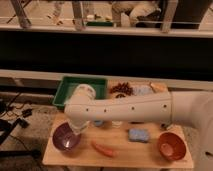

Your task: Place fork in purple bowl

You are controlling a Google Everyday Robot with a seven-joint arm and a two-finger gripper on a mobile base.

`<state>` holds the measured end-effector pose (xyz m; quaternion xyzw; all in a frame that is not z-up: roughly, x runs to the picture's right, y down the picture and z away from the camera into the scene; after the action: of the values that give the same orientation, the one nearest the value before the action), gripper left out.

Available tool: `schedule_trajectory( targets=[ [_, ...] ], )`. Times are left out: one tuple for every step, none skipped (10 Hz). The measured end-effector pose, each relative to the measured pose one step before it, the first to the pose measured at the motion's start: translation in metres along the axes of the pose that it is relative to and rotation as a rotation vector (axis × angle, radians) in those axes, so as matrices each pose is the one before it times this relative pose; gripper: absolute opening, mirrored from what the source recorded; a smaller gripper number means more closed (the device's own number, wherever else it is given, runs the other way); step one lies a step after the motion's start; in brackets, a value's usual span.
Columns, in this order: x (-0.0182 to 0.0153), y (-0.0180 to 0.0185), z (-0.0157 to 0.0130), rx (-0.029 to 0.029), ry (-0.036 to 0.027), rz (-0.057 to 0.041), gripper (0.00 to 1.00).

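White robot arm (135, 107) nearest the camera, coming in from the right edge and running left across the bench (127, 156). It bends down at its left end. Tool (74, 130) sits at that end, over the back-right rim of the purple bowl (65, 139); cannot tell how high, or if it touches the rim. Wrist housing covers the tool, so cannot tell whether it is apart, together or clamped on something.

Fork cannot be made out anywhere, so its place, long axis and pointing direction cannot be told.

Purple bowl is at the front-left corner of the bench, upright, inside dark. Orange bowl (171, 145) at the front-right corner, well apart from it. Between them, an orange carrot-like item (103, 148) lies near the front edge, long axis tilted left-back to right-front. Blue sponge (138, 135) lies right of centre.

Green tray (69, 87) at back left, partly behind the arm. Snack packets (122, 89) at back centre, details unclear. Two small items (98, 123) peek out under the arm.
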<state>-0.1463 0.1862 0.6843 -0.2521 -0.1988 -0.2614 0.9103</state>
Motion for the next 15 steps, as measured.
schedule_trajectory(
  targets=[
    [0.00419, -0.01076, 0.00554, 0.01713, 0.0211, 0.00051, 0.17],
    [0.00022, -0.00874, 0.00645, 0.02085, 0.01243, -0.00175, 0.17],
    [0.0031, -0.00267, 0.00381, 0.01634, 0.01001, 0.0066, 0.17],
    [0.00213, -0.0019, 0.00352, 0.0169, 0.00635, 0.0112, 0.17],
    [-0.00065, -0.00111, 0.00299, 0.01672, 0.00332, 0.01386, 0.17],
    [-0.00155, 0.00055, 0.00242, 0.00821, 0.00079, 0.00818, 0.17],
    [-0.00365, 0.00047, 0.00263, 0.00639, -0.00085, 0.00608, 0.17],
    [-0.00448, 0.00074, 0.00305, 0.00463, -0.00422, 0.00751, 0.17],
    [-0.00388, 0.0002, 0.00241, 0.00353, -0.00522, 0.00552, 0.17],
    [-0.00393, -0.00019, 0.00173, 0.00114, -0.00567, 0.00076, 0.17],
    [-0.00393, -0.00046, 0.00208, 0.00006, -0.00853, -0.00194, 0.17],
    [-0.00192, -0.00004, 0.00352, -0.00091, -0.01121, 0.00367, 0.17],
    [-0.00095, -0.00092, 0.00246, -0.00008, -0.00958, 0.00439, 0.17],
    [-0.00142, 0.00029, 0.00495, -0.00478, -0.02008, 0.00138, 0.17],
    [0.00157, 0.00032, 0.00728, -0.00941, -0.03522, 0.01128, 0.17]
  ],
)
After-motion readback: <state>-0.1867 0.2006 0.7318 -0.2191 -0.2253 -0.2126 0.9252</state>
